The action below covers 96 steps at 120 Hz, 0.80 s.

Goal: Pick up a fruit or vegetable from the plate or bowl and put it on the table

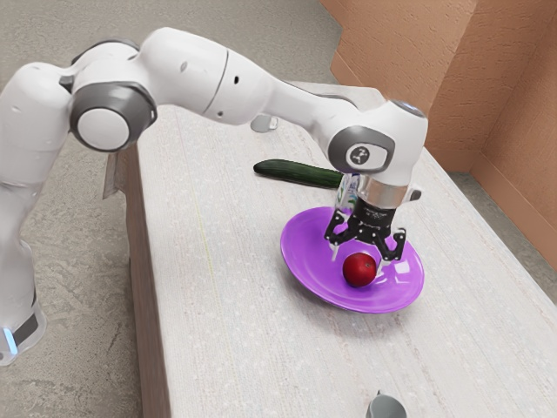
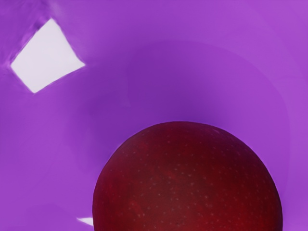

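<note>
In the exterior view my gripper point(image 1: 359, 261) points down over the purple plate point(image 1: 313, 274), its two fingers spread wide. A red apple point(image 1: 359, 271) rests in the plate, low between the fingertips, with purple showing between it and the finger on the exterior view's left. The wrist view has the apple point(image 2: 187, 180) large and close under my hand, with the plate's purple surface point(image 2: 159, 72) around it.
A dark green cucumber point(image 1: 298, 172) lies on the table point(image 1: 235, 287) beyond the plate, close to a patterned glass-like object point(image 1: 347, 193) behind my hand. A grey cup point(image 1: 385, 407) stands at the near edge. A small pale item point(image 1: 264, 124) sits farther back.
</note>
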Each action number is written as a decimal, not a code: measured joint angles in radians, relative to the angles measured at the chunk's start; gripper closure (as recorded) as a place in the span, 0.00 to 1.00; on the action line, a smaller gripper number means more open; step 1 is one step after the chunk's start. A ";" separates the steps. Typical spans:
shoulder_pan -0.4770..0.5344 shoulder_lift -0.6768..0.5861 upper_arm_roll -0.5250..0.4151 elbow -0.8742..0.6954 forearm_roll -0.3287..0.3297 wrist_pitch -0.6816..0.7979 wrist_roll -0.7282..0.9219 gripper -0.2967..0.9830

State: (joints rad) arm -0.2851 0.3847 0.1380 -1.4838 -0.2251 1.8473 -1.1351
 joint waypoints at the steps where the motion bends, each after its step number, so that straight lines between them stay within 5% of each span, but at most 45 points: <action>1: 0.000 0.001 0.000 0.000 0.000 0.001 -0.001 0.23; 50: 0.004 0.041 0.000 0.000 -0.028 0.032 -0.020 0.23; 68: 0.004 0.041 0.001 0.000 -0.041 0.035 -0.035 0.45; 96: -0.020 0.006 0.003 0.011 -0.007 0.032 -0.068 0.59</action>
State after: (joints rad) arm -0.3049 0.3908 0.1414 -1.4729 -0.2324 1.8796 -1.2035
